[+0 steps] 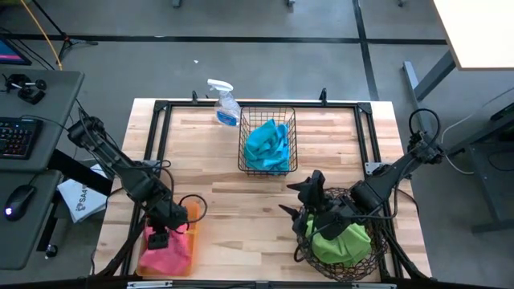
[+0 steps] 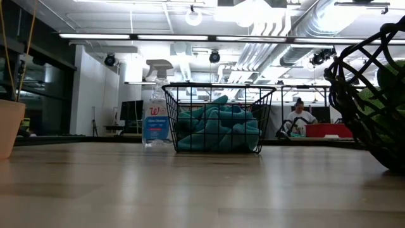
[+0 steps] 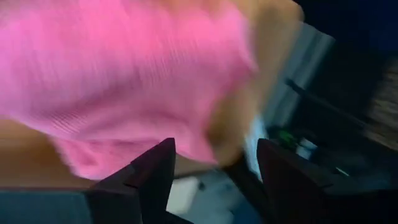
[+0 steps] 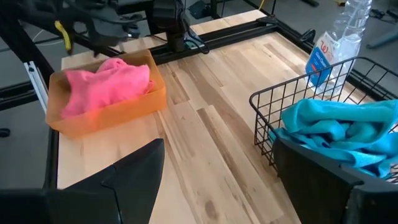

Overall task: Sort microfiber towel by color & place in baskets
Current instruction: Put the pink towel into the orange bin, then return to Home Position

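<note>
Pink towels (image 1: pixel 170 252) lie heaped in the orange tray (image 1: pixel 193 213) at the table's near left. My left gripper (image 1: pixel 157 235) hovers open just over them; in its wrist view the pink cloth (image 3: pixel 124 74) fills the upper left of the picture beyond the spread fingers (image 3: pixel 214 183). Teal towels (image 1: pixel 267 144) fill the black wire basket (image 1: pixel 243 128) at the middle far side. Green towels (image 1: pixel 341 243) sit in the round woven basket (image 1: pixel 377 253) at the near right. My right gripper (image 1: pixel 291 199) is open and empty, left of that basket's rim, pointing toward the tray (image 4: pixel 102 93).
A clear spray bottle (image 1: pixel 225 104) stands at the far edge, left of the wire basket (image 2: pixel 218 117). Bare wood (image 1: pixel 233 209) stretches between tray and round basket (image 2: pixel 373 95). A black frame rail (image 1: pixel 161 136) runs round the table. A person (image 2: pixel 300 117) sits far off in the room.
</note>
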Robot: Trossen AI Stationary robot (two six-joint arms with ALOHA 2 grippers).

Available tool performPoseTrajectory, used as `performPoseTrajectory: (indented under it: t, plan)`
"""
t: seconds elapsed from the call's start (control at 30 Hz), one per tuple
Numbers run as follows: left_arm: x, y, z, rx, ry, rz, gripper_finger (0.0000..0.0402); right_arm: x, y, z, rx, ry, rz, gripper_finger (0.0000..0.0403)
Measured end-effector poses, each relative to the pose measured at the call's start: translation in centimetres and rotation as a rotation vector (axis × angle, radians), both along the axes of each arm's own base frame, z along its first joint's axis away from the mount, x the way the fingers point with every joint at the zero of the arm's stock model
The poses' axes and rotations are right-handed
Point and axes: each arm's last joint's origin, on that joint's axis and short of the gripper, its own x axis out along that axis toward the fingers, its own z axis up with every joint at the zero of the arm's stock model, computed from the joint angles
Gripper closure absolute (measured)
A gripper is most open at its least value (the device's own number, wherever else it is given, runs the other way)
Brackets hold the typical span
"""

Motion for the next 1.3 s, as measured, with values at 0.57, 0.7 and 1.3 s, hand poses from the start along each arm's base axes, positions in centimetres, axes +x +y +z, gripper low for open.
performPoseTrajectory:
  t: [0.57,0.7,1.3]
  plan:
    - [1.1,6.1,6.3,0.301,-0.679,0.29,0.0194,0.8,-1.4,0.1,-0.014,-0.009,-0.058,0.0105]
    - [0.0,9.8,8.5,0.474,-0.953,0.409,0.0225,2.1,-3.3,0.3,0.01,-0.004,-0.065,0.0112]
    - [-4.6,13.6,-4.6,0.331,-1.578,0.801,0.0398,-5.1,-10.6,4.8,0.196,0.114,-0.115,0.0399]
